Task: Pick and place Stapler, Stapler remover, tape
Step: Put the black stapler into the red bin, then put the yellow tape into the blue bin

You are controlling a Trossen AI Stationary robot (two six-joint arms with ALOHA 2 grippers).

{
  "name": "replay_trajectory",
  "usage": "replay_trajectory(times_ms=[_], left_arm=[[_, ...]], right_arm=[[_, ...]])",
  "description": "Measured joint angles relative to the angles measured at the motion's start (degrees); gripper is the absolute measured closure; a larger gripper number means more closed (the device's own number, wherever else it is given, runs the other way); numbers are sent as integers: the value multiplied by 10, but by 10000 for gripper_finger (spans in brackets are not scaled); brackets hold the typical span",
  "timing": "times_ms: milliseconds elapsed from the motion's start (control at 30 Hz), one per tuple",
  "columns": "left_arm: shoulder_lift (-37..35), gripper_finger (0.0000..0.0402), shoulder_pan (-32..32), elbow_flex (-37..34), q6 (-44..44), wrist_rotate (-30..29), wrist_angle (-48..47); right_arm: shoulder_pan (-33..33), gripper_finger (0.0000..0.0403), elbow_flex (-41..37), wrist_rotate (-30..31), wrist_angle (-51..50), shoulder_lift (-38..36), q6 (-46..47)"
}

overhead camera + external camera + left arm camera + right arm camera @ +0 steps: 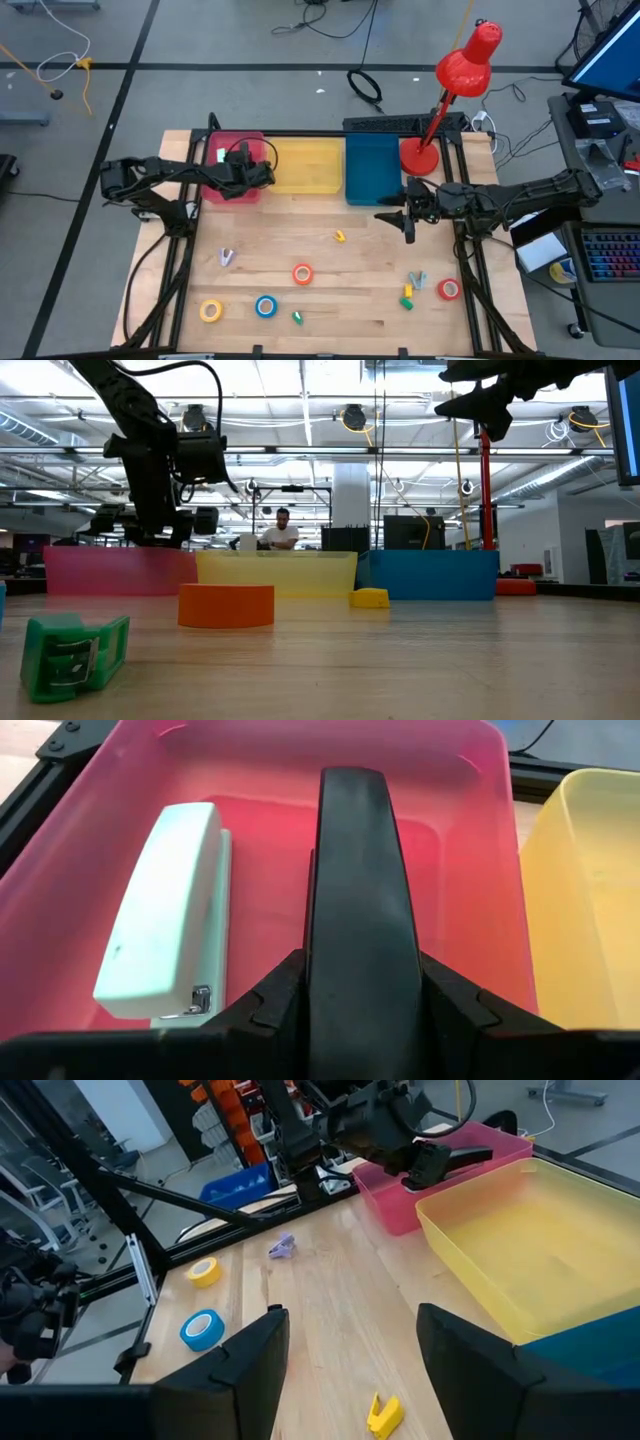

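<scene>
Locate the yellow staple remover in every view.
High view: yellow staple remover mid-table, near the yellow bin.
Low view: centre, before the yellow bin's right end.
Left wrist view: not in it.
Right wrist view: bottom centre.
Shared landmark: the yellow bin.

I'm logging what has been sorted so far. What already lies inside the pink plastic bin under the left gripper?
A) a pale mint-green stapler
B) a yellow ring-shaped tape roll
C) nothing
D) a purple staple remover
A: the left wrist view shows a pale mint-green stapler lying on the floor of the pink plastic bin, beside the black stapler held in the left gripper.
</scene>
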Motion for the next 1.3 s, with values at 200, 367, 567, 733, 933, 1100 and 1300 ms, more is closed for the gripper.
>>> replay_trajectory(times_ms=[200,367,567,733,933,1100,1300], left_arm=[[10,245,2,1,-3,9,0],[24,227,2,0,-2,21,2],[29,237,2,1,2,26,4],[1,239,3,0,21,21,2],[-72,232,-1,0,67,17,3],[-156,230,-23,0,130,23,4],[-259,229,-85,0,212,74,4]], right_arm=[[0,191,0,-1,0,0,0],[0,191,0,-1,0,0,13],[0,191,0,-1,0,0,15],[0,191,0,-1,0,0,15],[0,191,0,-1,0,0,15],[0,191,0,-1,0,0,15],[0,190,0,-3,0,0,15]])
